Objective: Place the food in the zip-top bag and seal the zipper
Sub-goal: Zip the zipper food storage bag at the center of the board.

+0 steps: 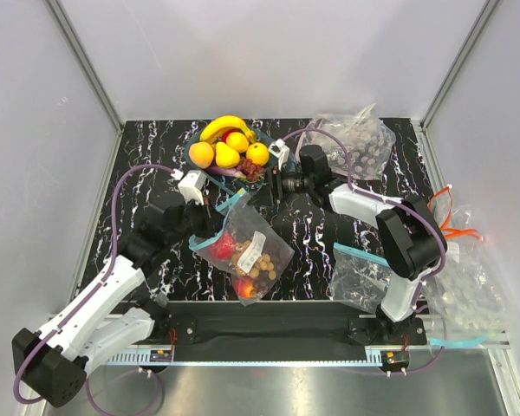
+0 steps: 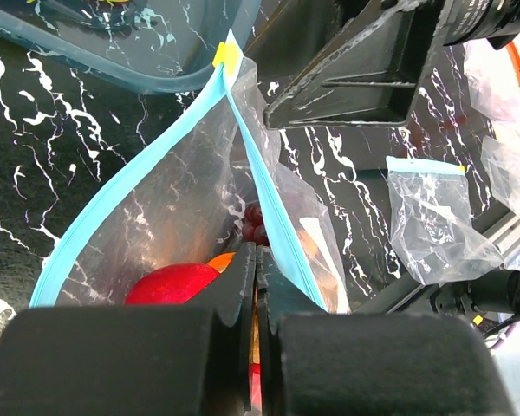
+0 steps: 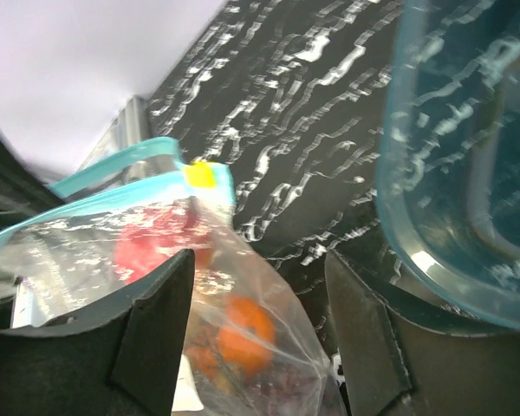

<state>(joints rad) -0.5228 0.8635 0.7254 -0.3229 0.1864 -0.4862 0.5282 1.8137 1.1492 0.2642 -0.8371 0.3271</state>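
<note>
The zip-top bag (image 1: 253,249) lies at mid-table holding red apples (image 1: 223,250), a tan nut cluster (image 1: 258,263) and an orange (image 3: 247,328). Its mouth stands open as a V of light-blue zipper strip (image 2: 139,173) with a yellow tab (image 2: 226,55). My left gripper (image 1: 213,224) is shut inside the bag's mouth; a red apple (image 2: 169,283) shows just inside. My right gripper (image 1: 269,185) is open, its jaws standing either side of the bag's corner (image 3: 260,260) without touching it. The bowl (image 1: 196,139) holds a banana (image 1: 227,124), orange and yellow fruits and grapes (image 1: 250,169).
A wrinkled clear bag (image 1: 357,143) lies at back right behind the right arm. More clear blue-strip bags lie at front right (image 1: 364,279) and off the table's right edge (image 1: 470,290); one shows in the left wrist view (image 2: 429,221). The teal bowl rim (image 3: 399,173) is close to my right finger.
</note>
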